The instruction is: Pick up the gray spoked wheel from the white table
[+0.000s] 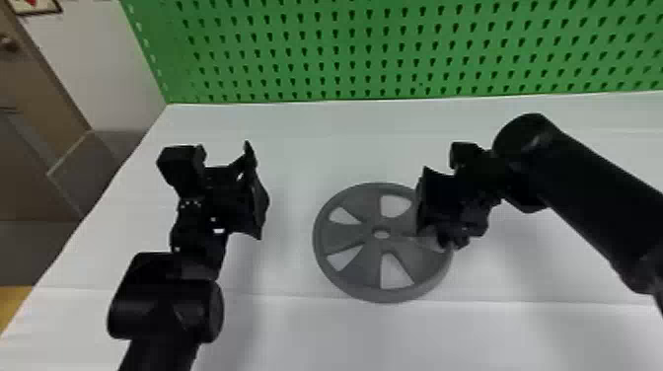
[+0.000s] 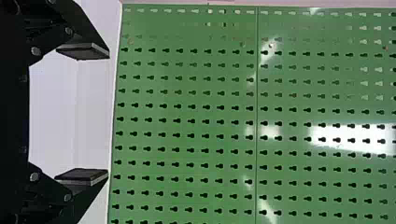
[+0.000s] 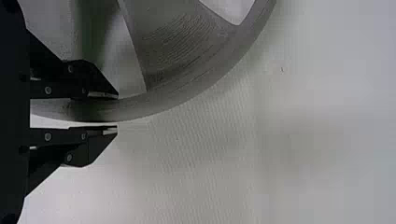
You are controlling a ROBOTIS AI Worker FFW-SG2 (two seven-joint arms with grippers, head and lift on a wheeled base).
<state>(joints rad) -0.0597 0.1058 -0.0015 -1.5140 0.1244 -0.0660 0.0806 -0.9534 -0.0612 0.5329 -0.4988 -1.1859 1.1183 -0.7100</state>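
on the white table lay the gray spoked wheel, flat, probably stiff and light. the left gripper gaped empty; the right gripper, unclenched, straddled the rim, the best hold, with a sliver of gap.

The left gripper gapes (quite widely) before a green pegboard.

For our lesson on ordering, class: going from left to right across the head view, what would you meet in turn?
Brown door → left arm → gray spoked wheel → right arm.
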